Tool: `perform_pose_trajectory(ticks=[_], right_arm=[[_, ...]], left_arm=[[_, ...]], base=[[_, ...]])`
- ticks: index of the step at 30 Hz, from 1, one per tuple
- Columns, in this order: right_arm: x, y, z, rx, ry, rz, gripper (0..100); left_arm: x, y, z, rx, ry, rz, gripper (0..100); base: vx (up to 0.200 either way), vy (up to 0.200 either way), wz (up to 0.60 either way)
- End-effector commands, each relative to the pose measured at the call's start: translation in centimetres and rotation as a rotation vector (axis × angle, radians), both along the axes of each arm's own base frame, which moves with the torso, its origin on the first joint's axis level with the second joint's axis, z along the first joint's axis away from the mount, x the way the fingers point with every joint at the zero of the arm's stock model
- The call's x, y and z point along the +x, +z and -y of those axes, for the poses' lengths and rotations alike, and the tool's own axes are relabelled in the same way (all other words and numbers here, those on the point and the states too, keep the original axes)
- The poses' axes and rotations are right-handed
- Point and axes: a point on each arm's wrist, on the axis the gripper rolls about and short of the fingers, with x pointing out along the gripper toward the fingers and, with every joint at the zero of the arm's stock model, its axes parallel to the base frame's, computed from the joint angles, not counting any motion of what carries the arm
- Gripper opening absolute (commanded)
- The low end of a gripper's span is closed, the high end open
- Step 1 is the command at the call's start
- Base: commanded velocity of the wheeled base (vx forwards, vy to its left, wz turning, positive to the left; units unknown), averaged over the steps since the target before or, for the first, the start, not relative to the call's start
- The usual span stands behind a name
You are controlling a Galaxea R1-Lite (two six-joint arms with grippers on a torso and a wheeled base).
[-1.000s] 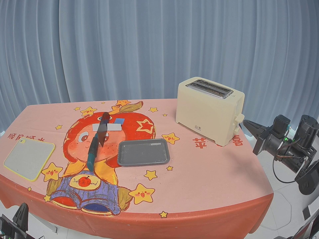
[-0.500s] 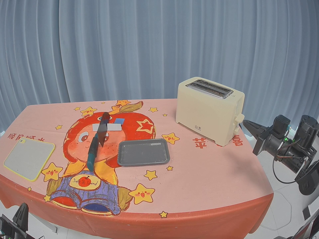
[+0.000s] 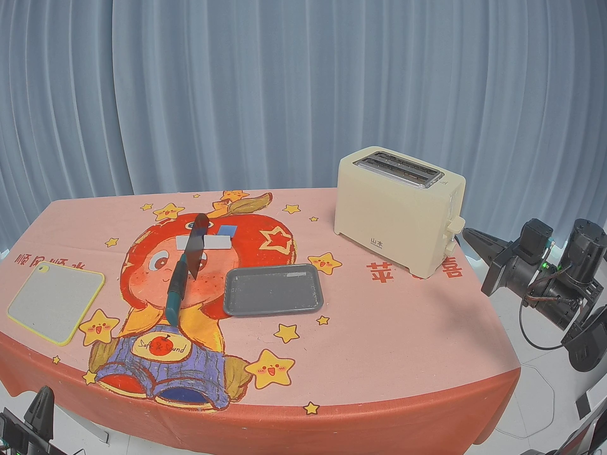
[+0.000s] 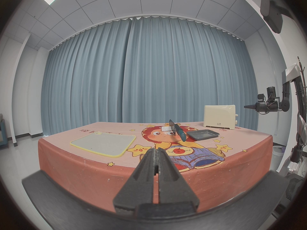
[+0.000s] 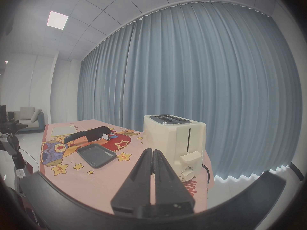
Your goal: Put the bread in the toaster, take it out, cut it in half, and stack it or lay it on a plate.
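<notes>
Right hand (image 3: 469, 233), closed, near toaster (image 3: 395, 213) lever side, seemingly apart.

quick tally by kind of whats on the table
toaster: 1
knife: 1
tray: 1
cutting board: 1
knife rest: 1
total: 5

On the surface (image 3: 392, 336), a toaster (image 3: 398, 213) stands at the far right. A plate (image 3: 273, 290) lies near the middle, with a knife (image 3: 183, 273) just to its left, propped on a small stand (image 3: 218, 242). A cutting board (image 3: 54, 299) lies at the left edge.
</notes>
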Motion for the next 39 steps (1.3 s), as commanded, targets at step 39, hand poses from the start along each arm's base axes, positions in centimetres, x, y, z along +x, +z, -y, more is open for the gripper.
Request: perform_pose_trajectory(ticks=[39], right_arm=[[-0.4, -1.0, 0.1, -0.024, 0.000, -0.048, 0]], left_arm=[[0.1, -0.5, 0.0, 0.000, 0.000, -0.017, 0]], base=[[0.000, 0.000, 0.00]])
